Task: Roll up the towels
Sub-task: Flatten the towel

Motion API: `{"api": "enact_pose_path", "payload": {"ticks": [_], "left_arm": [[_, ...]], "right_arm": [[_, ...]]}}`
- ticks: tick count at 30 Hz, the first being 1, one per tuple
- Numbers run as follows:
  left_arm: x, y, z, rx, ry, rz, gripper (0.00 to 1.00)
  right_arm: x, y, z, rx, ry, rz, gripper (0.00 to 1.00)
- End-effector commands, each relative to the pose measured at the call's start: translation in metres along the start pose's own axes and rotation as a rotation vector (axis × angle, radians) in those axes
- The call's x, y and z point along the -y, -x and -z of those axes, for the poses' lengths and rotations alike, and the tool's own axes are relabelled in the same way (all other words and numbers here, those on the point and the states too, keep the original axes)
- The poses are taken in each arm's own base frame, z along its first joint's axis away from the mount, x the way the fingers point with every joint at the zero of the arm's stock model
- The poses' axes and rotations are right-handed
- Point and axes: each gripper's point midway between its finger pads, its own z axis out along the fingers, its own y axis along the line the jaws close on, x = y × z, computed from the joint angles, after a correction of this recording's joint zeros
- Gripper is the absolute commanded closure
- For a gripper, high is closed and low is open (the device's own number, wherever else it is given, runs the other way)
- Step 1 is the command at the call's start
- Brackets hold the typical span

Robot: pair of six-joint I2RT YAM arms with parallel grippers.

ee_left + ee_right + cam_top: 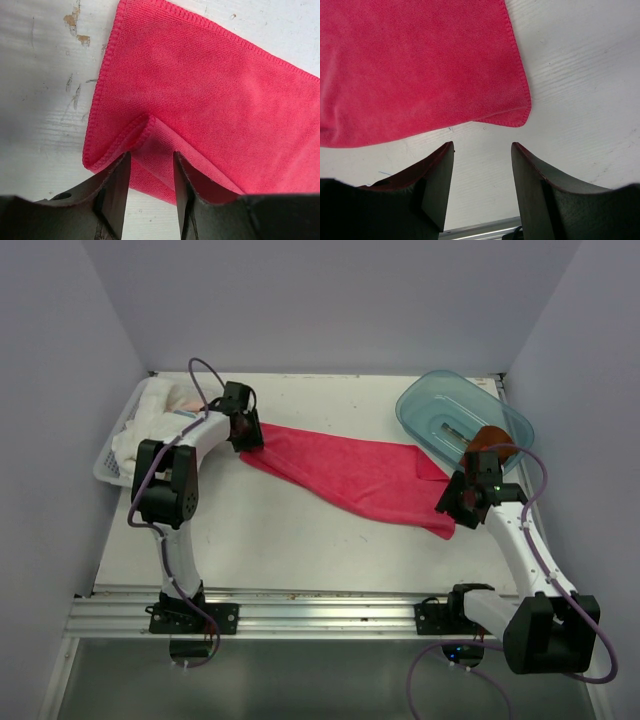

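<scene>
The pink-red towel (pixel 350 470) lies spread flat across the table between the two arms. My left gripper (pixel 248 435) sits at its near-left corner. In the left wrist view, a raised fold of the towel (pixel 200 85) runs into the gap of the left gripper (pixel 150 156), whose jaws stand apart on either side of it. My right gripper (pixel 452 505) is at the towel's near-right corner. There the right gripper (pixel 482 145) is open over bare table, just short of the towel (pixel 410 65). The rust-brown towel (pixel 492 440) lies bunched in the blue tub.
A clear blue tub (pixel 440 405) stands at the back right. A white basket (pixel 112 458) holding white cloths (pixel 150 420) stands at the back left, close behind the left arm. A metal rail (pixel 320 605) runs along the table's near edge.
</scene>
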Motion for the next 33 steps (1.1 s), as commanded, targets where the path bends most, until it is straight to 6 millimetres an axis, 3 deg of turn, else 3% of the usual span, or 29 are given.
{"api": "enact_pose_path", "payload": {"ticks": [1,5,8,9,11,17,26,31,33], "left_arm": [[0.007,0.014,0.004,0.033,-0.018,-0.019,0.57],[0.012,0.013,-0.001,0.021,-0.040,-0.021,0.59],[0.013,0.014,-0.005,0.015,-0.043,-0.026,0.74],[0.013,0.015,-0.006,0.016,-0.044,-0.026,0.89],[0.014,0.016,-0.006,0.013,-0.044,-0.026,1.00],[0.017,0.029,0.019,0.072,-0.054,-0.026,1.00],[0.021,0.043,0.066,0.165,-0.087,-0.032,1.00],[0.024,0.049,0.082,0.194,-0.100,-0.035,1.00],[0.026,0.053,0.085,0.207,-0.110,-0.038,1.00]], "right_arm": [[0.001,0.004,0.005,0.017,0.000,0.013,0.46],[0.001,0.003,0.003,0.013,-0.003,0.013,0.46],[0.005,-0.002,-0.003,-0.001,-0.021,0.009,0.46],[0.007,-0.004,-0.006,-0.008,-0.028,0.010,0.46],[0.013,-0.014,-0.013,-0.040,-0.054,-0.003,0.46],[0.009,-0.022,-0.021,-0.062,-0.040,-0.059,0.44],[0.006,-0.023,-0.052,-0.102,-0.069,-0.093,0.44],[0.005,-0.020,-0.067,-0.115,-0.088,-0.080,0.49],[0.006,-0.019,-0.070,-0.118,-0.093,-0.078,0.55]]}}
